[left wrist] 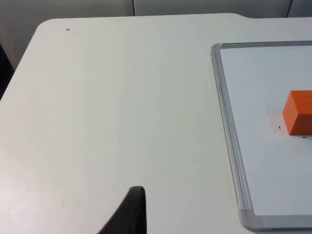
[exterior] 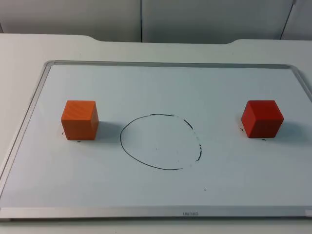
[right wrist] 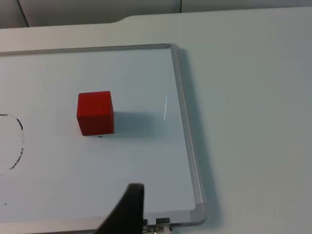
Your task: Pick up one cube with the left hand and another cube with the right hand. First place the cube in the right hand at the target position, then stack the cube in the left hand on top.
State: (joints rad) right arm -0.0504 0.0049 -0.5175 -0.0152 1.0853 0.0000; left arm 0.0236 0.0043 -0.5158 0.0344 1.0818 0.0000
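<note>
progress: nothing done, we see orange cube (exterior: 80,120) and red cube (exterior: 262,118) untouched beside drawn circle (exterior: 160,142) (target)
left gripper (left wrist: 127,214): off whiteboard (exterior: 161,87), claw state we cannot tell
right gripper (right wrist: 127,210): near whiteboard corner, same
left: both picks, place, stack

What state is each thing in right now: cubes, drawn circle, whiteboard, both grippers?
orange cube: upright on the whiteboard, left of the circle, not held.
red cube: upright on the whiteboard, right of the circle, not held.
drawn circle: nothing inside it.
whiteboard: flat on the table.
left gripper: above bare table beside the whiteboard, holding nothing.
right gripper: above the whiteboard's corner, holding nothing.
</note>
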